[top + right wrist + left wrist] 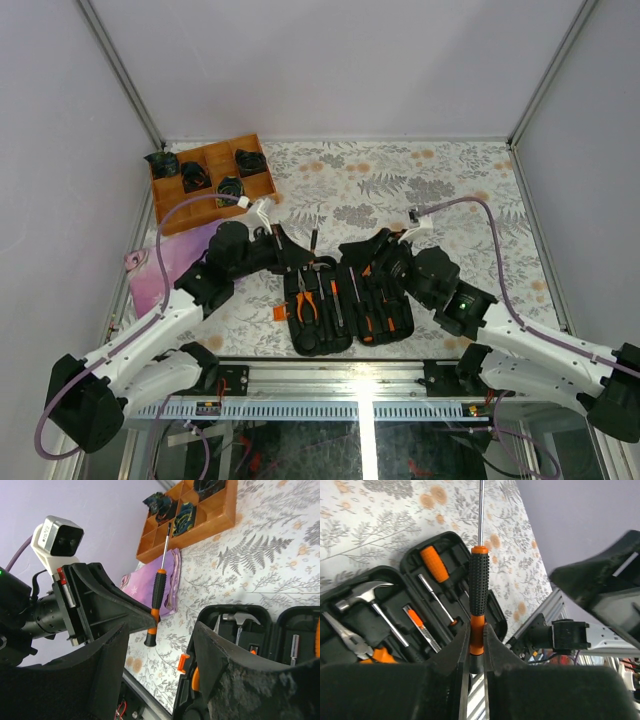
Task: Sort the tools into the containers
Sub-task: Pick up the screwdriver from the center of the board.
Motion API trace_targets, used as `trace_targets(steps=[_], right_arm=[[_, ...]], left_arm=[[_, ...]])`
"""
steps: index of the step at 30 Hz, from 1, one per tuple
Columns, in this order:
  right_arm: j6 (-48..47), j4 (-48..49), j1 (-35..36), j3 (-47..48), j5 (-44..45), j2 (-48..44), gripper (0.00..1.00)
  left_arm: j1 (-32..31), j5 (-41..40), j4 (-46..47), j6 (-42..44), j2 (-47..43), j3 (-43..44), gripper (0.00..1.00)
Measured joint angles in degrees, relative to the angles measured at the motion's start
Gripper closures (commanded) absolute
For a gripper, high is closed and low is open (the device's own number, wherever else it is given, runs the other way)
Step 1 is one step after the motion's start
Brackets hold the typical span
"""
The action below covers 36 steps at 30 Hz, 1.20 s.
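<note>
The black zip tool case (300, 335) lies open near the table's front edge. In its slots are orange-handled pliers (306, 303), a hammer (367, 592), an orange-handled screwdriver (436, 564) and a thin driver (420, 625). My left gripper (477, 635) is shut on the lower end of a black-and-orange screwdriver (478, 587). It holds the screwdriver above the case's left half (303, 262), with the shaft pointing away. My right gripper (160, 627) is open and empty over the case's right half (383, 262). The held screwdriver (159, 590) shows between its fingers.
An orange-brown wooden divided tray (165, 212) with dark bundles stands at the back left. A purple cloth (165, 265) lies in front of it, beside the left arm. The case's orange tab (280, 312) sticks out on its left side. Frame posts stand at the back corners.
</note>
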Motion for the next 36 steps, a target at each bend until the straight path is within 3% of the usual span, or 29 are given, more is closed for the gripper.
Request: trace_targets(steps=[14, 19, 32, 34, 36], right_arm=[[4.48, 11.39, 0.02, -0.22, -6.78, 10.21, 0.39], [5.25, 11.69, 0.0, -0.22, -7.76, 11.58, 0.44], [7.28, 12.7, 0.02, -0.22, -8.68, 12.96, 0.85], [7.32, 12.63, 0.02, -0.22, -8.81, 13.05, 0.93], [7.26, 12.55, 0.02, -0.22, -8.83, 13.05, 0.99]], left_arm=[[-5.62, -0.24, 5.6, -3.78, -1.97, -2.19, 1.0], [-6.58, 0.02, 7.3, -3.87, -1.97, -2.8, 1.0], [-7.63, 1.38, 11.61, -3.91, -2.78, -4.94, 0.97], [-7.63, 1.53, 12.59, -3.89, -2.78, -5.55, 0.9], [-7.63, 1.55, 13.05, -3.89, -2.78, -5.81, 0.77]])
